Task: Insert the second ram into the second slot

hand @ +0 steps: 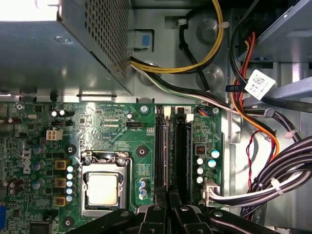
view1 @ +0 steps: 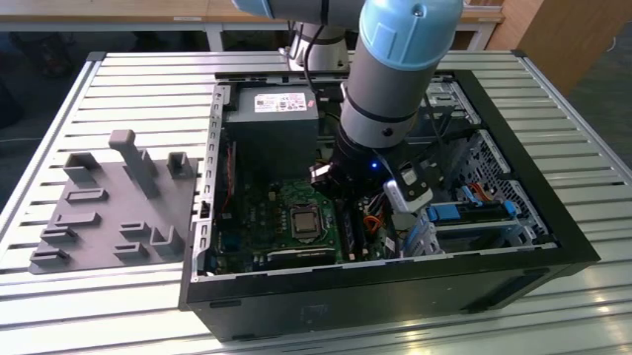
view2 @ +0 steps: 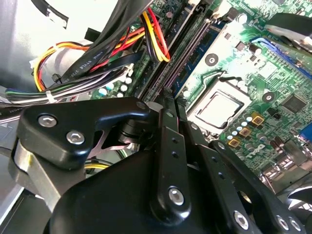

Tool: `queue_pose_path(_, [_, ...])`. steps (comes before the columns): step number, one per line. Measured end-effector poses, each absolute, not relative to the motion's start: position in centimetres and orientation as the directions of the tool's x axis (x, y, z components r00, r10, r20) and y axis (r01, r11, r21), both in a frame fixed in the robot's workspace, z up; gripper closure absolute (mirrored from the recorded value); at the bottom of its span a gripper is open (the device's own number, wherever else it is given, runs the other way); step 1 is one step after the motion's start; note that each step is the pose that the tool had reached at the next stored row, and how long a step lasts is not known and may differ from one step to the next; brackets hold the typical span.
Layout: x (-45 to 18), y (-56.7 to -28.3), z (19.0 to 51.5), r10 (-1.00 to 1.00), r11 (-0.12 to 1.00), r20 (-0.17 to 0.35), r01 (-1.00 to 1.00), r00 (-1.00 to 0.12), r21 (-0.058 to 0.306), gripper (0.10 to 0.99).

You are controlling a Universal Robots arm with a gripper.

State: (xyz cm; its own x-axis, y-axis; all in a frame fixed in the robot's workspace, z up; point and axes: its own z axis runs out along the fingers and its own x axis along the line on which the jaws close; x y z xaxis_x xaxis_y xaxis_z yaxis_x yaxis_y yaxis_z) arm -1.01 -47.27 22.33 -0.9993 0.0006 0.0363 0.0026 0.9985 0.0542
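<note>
Slatted metal table point(view1: 118, 81) carries open case point(view1: 553, 222). Gripper point(hand: 168, 207) lowered over slots point(hand: 171, 151) beside CPU socket point(hand: 104, 187); finger state cannot be told. Ram location not discernible. Vertical, square alignment over slot advised.

Second ram point(hand: 181, 161), dark and thin, edge-on, upright along the second slot point(hand: 188, 118)

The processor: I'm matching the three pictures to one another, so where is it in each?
Exterior view: processor to the exterior view's left of the memory slots.
First wrist view: processor beside the memory slots.
Second wrist view: processor beside them too.
Shared landmark: the memory slots.
</note>
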Motion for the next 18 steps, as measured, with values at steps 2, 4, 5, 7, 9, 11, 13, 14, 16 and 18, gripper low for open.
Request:
queue_pose_path(2, [-1.01, -47.27, 22.30, 0.001, 0.999, 0.037, 0.003, -0.999, 0.054, 0.949])
queue_pose_path(4, [-1.00, -47.27, 22.23, 0.001, 0.999, 0.037, 0.003, -0.999, 0.054, 0.949])
queue_pose_path(5, [-1.00, -47.27, 22.19, 0.001, 0.999, 0.037, 0.003, -0.999, 0.054, 0.949])
queue_pose_path(7, [-1.00, -47.27, 22.09, 0.001, 0.999, 0.039, 0.003, -0.999, 0.054, 0.949])
queue_pose_path(9, [-1.00, -47.27, 22.07, 0.001, 0.999, 0.039, 0.003, -0.999, 0.054, 0.949])
queue_pose_path(11, [-1.00, -47.27, 22.06, 0.001, 0.999, 0.040, 0.003, -0.999, 0.054, 0.949])
queue_pose_path(13, [-1.00, -47.27, 22.06, 0.001, 0.999, 0.040, 0.003, -0.999, 0.054, 0.949])
queue_pose_path(14, [-1.00, -47.27, 22.06, 0.001, 0.999, 0.040, 0.003, -0.999, 0.054, 0.949])
queue_pose_path(16, [-1.00, -47.27, 22.05, 0.001, 0.999, 0.040, 0.003, -0.999, 0.054, 0.949])
queue_pose_path(18, [-1.00, -47.27, 22.05, 0.001, 0.999, 0.040, 0.003, -0.999, 0.054, 0.949])
